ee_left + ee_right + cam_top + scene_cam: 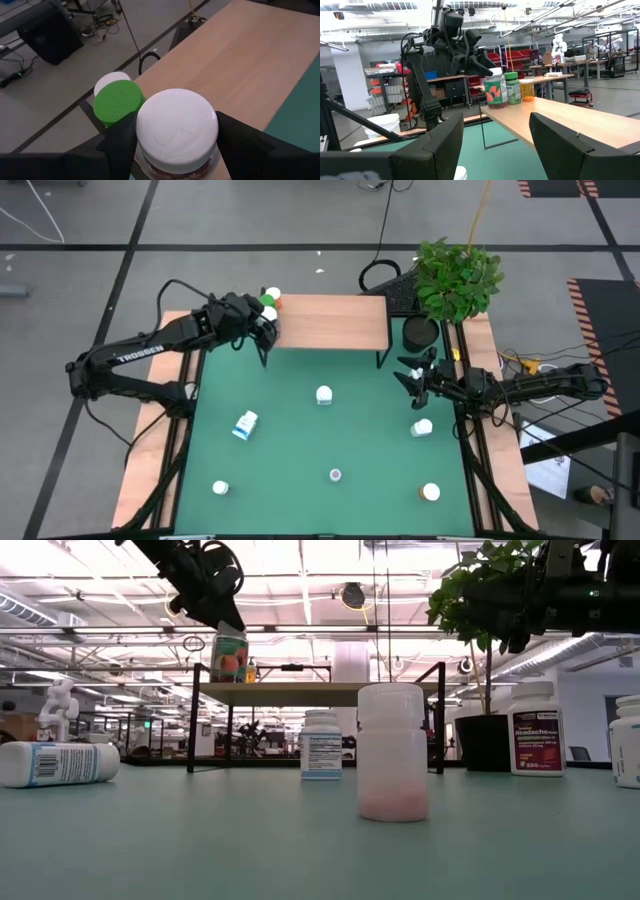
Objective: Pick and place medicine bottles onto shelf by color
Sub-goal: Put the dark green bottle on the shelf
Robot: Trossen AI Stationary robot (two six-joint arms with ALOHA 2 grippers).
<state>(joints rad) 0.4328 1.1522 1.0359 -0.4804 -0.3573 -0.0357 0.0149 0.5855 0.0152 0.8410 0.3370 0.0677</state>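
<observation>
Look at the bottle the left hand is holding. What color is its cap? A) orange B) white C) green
B: in the left wrist view the left hand is shut on a white-capped bottle, held at the shelf's corner beside a green-capped bottle.

Six bottles on the green mat [300,440], five standing, one lying down [245,424], three bottles at the shelf's [330,320] far left corner, two robot arms, one plant [455,278]
</observation>
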